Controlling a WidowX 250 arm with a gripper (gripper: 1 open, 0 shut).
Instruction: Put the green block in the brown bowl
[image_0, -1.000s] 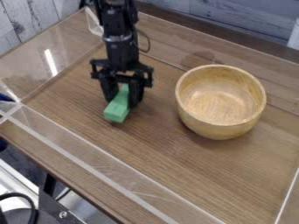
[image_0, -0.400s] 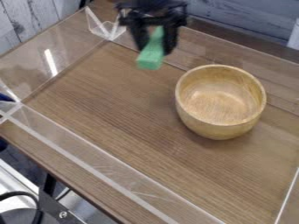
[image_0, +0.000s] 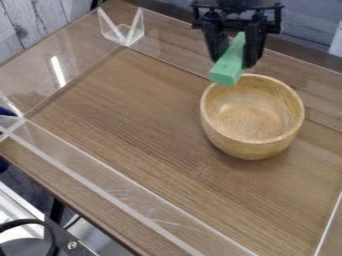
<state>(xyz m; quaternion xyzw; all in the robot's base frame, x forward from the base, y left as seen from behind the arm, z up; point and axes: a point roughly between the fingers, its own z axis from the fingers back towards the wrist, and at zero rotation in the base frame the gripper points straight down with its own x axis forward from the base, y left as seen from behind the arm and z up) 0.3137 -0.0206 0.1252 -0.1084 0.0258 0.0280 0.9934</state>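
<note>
The green block (image_0: 230, 62) hangs tilted in the air, pinched at its upper end between the black fingers of my gripper (image_0: 238, 42), which is shut on it. The block's lower end hovers just above the far left rim of the brown bowl (image_0: 253, 115). This round, light wooden bowl rests on the right half of the table, and nothing lies inside it. My arm comes down from the top edge of the view, so only the gripper end shows.
The wooden tabletop (image_0: 127, 130) is ringed by low clear plastic walls (image_0: 80, 165). A small clear bracket (image_0: 120, 27) stands at the back left. The table's front edge drops off at the lower left.
My gripper lifted the green block off the table at the left and carried it up and to the right, from beside the bowl to above the bowl's far left rim.
</note>
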